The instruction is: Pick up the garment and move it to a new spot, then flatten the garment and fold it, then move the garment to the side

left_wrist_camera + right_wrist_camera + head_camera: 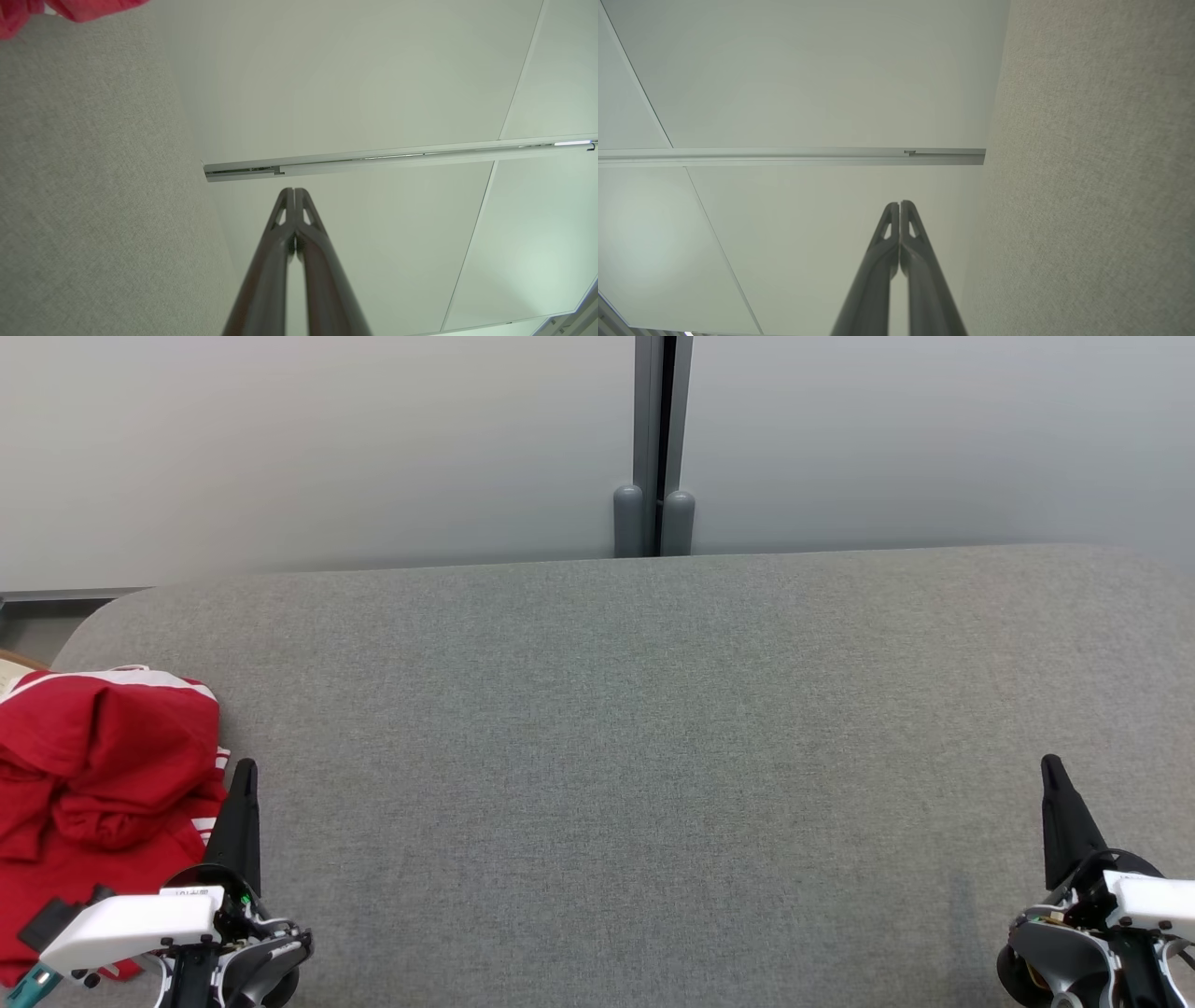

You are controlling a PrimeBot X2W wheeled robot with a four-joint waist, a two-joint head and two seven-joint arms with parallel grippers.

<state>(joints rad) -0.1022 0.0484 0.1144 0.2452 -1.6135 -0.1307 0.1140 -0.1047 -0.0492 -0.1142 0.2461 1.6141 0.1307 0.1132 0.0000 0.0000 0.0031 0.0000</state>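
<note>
A red garment (98,775) with white stripes lies crumpled at the left end of the grey padded table (635,728); a corner of the garment (70,9) shows at the top left of the left wrist view. My left gripper (245,773) stands just right of the garment, fingertips together, holding nothing. In the left wrist view the left gripper (294,191) points at the pale wall. My right gripper (1052,767) rests at the lower right, shut and empty, far from the garment. The right gripper (899,204) in its wrist view has its tips pressed together.
A pale wall (327,448) with a grey vertical post (656,439) rises behind the table. The table's rounded left corner (89,625) lies just beyond the garment. Wide bare grey surface stretches between the two grippers.
</note>
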